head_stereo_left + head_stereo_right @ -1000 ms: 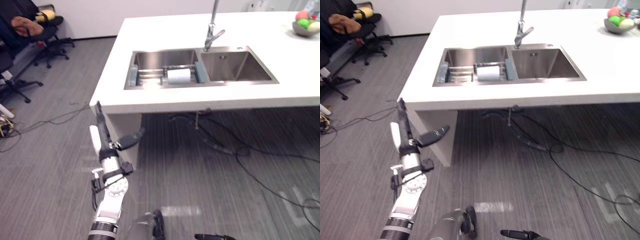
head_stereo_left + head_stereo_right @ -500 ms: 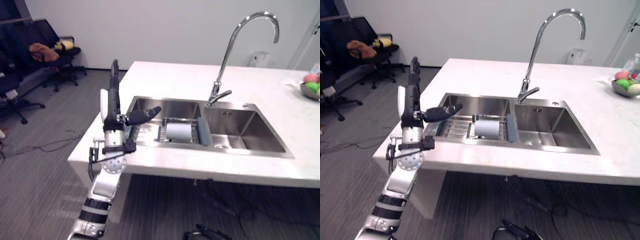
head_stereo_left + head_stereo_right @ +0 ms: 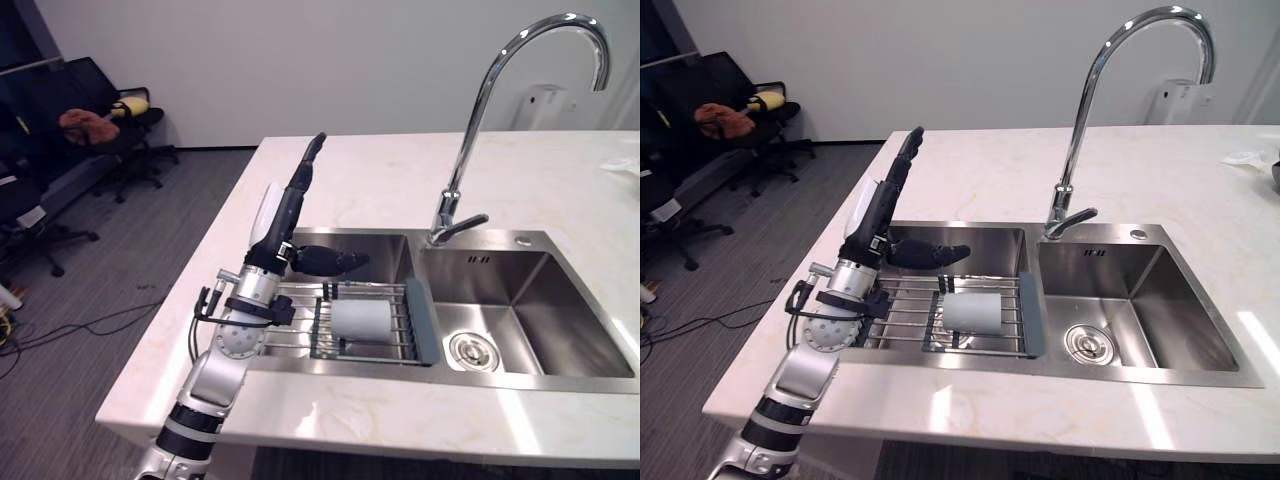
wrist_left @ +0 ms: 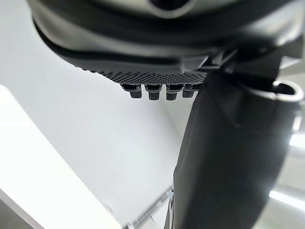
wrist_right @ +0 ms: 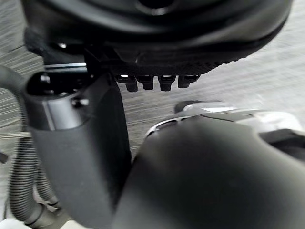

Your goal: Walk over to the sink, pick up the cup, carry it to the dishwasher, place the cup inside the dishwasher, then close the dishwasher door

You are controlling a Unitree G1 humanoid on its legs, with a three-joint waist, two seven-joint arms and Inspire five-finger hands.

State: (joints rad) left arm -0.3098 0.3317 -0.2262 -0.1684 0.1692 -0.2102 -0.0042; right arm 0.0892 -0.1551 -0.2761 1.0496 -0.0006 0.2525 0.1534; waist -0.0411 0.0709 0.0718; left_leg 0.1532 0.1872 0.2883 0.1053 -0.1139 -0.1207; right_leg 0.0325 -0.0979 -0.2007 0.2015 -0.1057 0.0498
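The left hand (image 3: 278,222) is up by the sink (image 3: 545,310), fingers (image 3: 305,170) straight, holding nothing. Next it should reach down and wrap the cup (image 3: 360,320) lying mid-frame.

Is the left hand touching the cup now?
Apart. The right eye view shows the left hand open above the rack, with bare rack bars between its thumb and the cup.

Clear room lies above the cup (image 3: 362,320), which rests on its side on the wire rack (image 3: 300,335). The rack's grey end piece (image 3: 421,320) stands just beside it. The faucet (image 3: 446,212) rises behind the basin divide. The left hand (image 3: 290,210), fingers straight, hovers over the rack's left part.
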